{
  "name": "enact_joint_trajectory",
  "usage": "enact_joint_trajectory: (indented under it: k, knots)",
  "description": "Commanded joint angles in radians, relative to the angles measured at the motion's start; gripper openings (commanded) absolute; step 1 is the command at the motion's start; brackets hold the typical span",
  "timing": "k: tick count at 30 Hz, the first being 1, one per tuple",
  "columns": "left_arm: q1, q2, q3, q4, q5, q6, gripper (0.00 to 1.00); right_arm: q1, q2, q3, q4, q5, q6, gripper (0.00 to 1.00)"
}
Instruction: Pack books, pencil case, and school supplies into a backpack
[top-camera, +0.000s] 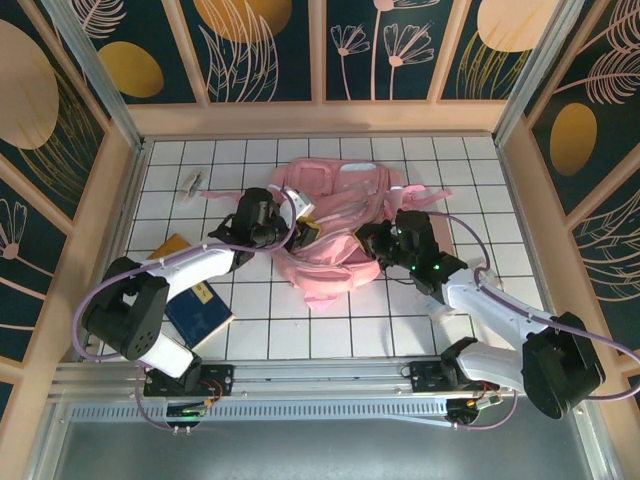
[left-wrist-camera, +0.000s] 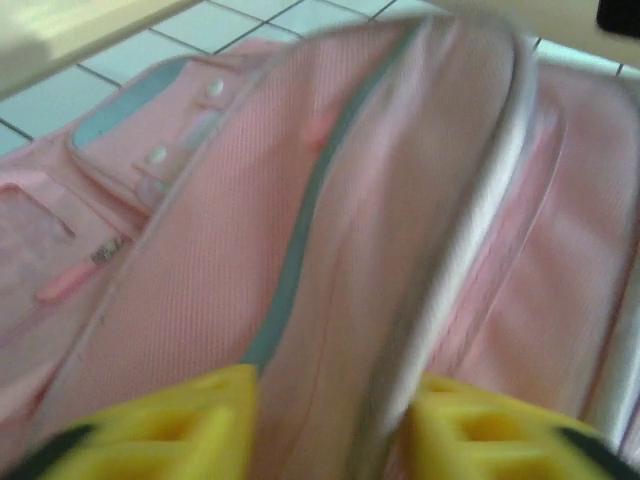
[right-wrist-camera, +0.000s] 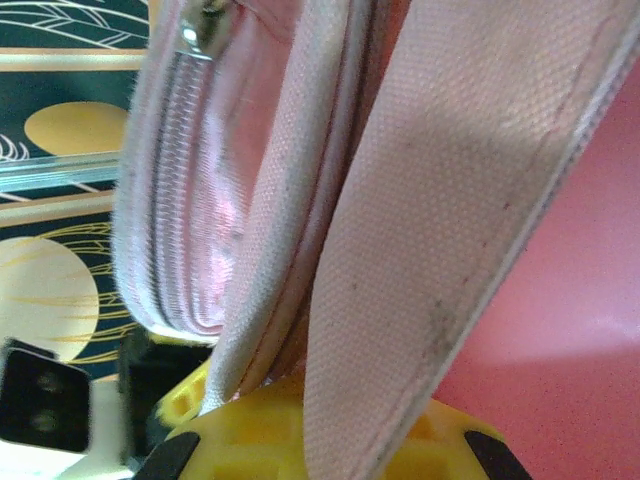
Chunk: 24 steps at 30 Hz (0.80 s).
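Currently clenching the right gripper (right-wrist-camera: 320, 445) on the backpack (top-camera: 340, 195) at its pink strap (right-wrist-camera: 440, 230) and zipper edge, and straddling a piped fold with the left gripper (left-wrist-camera: 335, 425), jaws parted. Judged early in packing: dark blue book (top-camera: 200, 312), orange pad (top-camera: 172, 246) and small grey-white piece (top-camera: 190, 182) not yet packed, lying on the table (top-camera: 420, 330) left of the bag. Looks soft, crumpled, pink, slumped mid-table between both arms.

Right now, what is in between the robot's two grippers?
The pink backpack lies between the left gripper and the right gripper, in the top view.
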Motion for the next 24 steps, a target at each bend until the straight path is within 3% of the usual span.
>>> enact_joint_trajectory:
  k: [1,3,6,9,12,14,18,21,24]
  knots:
    - [-0.011,-0.109,0.135,-0.178,0.155,0.032,0.93,0.018,0.026,0.073,0.071,-0.015,-0.003,0.00]
    - [-0.009,-0.169,0.152,-0.264,0.166,-0.080,0.99,0.020,0.049,0.098,0.079,-0.006,-0.008,0.00]
    - [-0.011,-0.189,0.185,-0.370,0.145,-0.447,0.99,0.026,0.089,0.138,0.068,0.017,-0.012,0.00]
    - [-0.063,-0.153,0.127,-0.368,0.233,-0.816,0.99,0.030,0.136,0.164,0.081,0.005,-0.007,0.00]
    - [-0.213,-0.249,0.007,-0.257,0.107,-0.977,0.99,0.023,0.186,0.206,0.067,-0.019,-0.011,0.00]
    - [-0.234,-0.288,-0.039,-0.222,0.053,-1.118,0.99,0.018,0.208,0.227,0.052,-0.026,-0.017,0.00]
    - [-0.246,-0.305,-0.078,-0.269,-0.057,-1.213,0.93,0.016,0.233,0.249,0.054,-0.036,-0.020,0.00]
    - [-0.247,-0.288,-0.078,-0.314,-0.142,-1.202,0.70,0.016,0.250,0.262,0.054,-0.049,-0.020,0.00]
    - [-0.247,-0.241,-0.055,-0.305,-0.169,-1.204,0.55,0.023,0.253,0.273,0.057,-0.051,-0.020,0.00]
